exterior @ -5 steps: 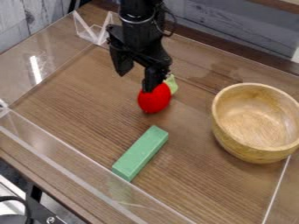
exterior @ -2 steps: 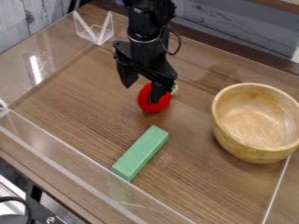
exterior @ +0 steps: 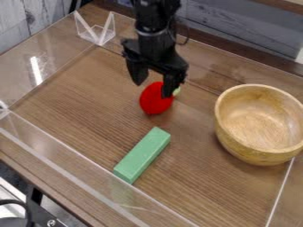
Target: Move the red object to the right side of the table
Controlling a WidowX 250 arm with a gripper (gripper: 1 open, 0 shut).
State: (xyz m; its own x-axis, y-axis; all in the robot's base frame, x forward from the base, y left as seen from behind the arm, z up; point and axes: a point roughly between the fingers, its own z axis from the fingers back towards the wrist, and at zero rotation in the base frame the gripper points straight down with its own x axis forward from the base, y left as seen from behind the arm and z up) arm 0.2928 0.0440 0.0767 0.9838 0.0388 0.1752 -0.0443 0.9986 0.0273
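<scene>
The red object (exterior: 153,100) is a small rounded red toy fruit lying near the middle of the wood-grain table (exterior: 71,106). My black gripper (exterior: 154,80) hangs straight down right over it, open, with one finger to the fruit's left and the other (exterior: 173,86) over its right upper side. That finger covers part of the fruit's stem. Whether they touch the fruit I cannot tell.
A wooden bowl (exterior: 260,123) stands at the right side of the table. A flat green block (exterior: 143,153) lies in front of the fruit. Low clear acrylic walls (exterior: 71,173) edge the tabletop.
The gripper has shifted right and slightly down, from the fruit's upper left to directly over it, and rolled a little. The fruit, block and bowl have stayed put.
</scene>
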